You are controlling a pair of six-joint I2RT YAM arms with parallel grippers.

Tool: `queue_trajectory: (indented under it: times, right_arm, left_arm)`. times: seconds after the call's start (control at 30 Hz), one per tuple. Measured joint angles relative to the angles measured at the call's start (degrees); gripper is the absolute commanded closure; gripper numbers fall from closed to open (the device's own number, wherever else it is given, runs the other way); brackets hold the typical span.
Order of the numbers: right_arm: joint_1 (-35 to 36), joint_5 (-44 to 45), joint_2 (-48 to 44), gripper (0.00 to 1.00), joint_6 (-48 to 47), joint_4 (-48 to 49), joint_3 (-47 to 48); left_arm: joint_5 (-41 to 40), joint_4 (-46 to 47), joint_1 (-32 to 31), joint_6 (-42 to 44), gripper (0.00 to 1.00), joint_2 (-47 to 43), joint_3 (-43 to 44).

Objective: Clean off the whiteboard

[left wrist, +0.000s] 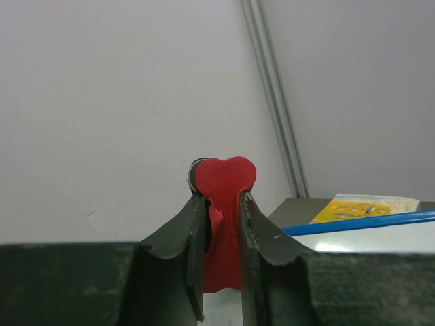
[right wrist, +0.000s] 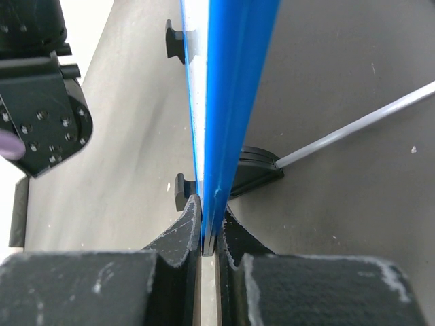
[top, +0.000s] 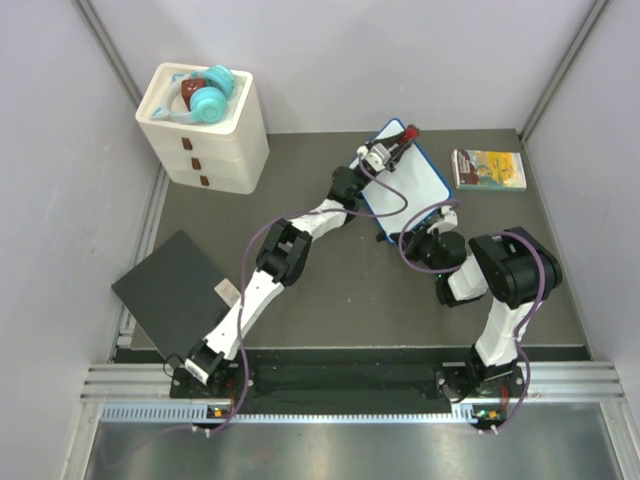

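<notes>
Small white rectangular whiteboard w/ thin blue rim (top: 420, 175): on dark grey tabletop (top: 340, 290), far-centre, just left of small colourful book (top: 489, 168). R gripper (right wrist: 209, 212): clamped on the board's near blue edge. L gripper (left wrist: 221, 200): closed on red heart-shaped piece (left wrist: 225, 178), over the board's far corner.

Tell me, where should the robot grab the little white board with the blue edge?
Probably the thin blue rim on the near edge of the small white rectangular whiteboard, coming from the robot's side. The board is thin, so a gripper closes across it, as the right gripper does, leaving the face free.
</notes>
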Motion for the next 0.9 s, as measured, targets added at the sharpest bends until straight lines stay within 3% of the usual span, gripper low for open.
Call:
queue_trajectory:
  times: [0.37, 0.9]
  right_arm:
    - [0.0, -0.1, 0.1, 1.00, 0.2, 0.1, 0.0]
    - [0.0, 0.0, 0.4, 1.00, 0.8, 0.4, 0.0]
  left_arm:
    - [-2.8, -0.7, 4.1, -0.4, 1.00, 0.6, -3.3]
    - [0.5, 1.6, 1.5, -1.1, 1.00, 0.6, -2.4]
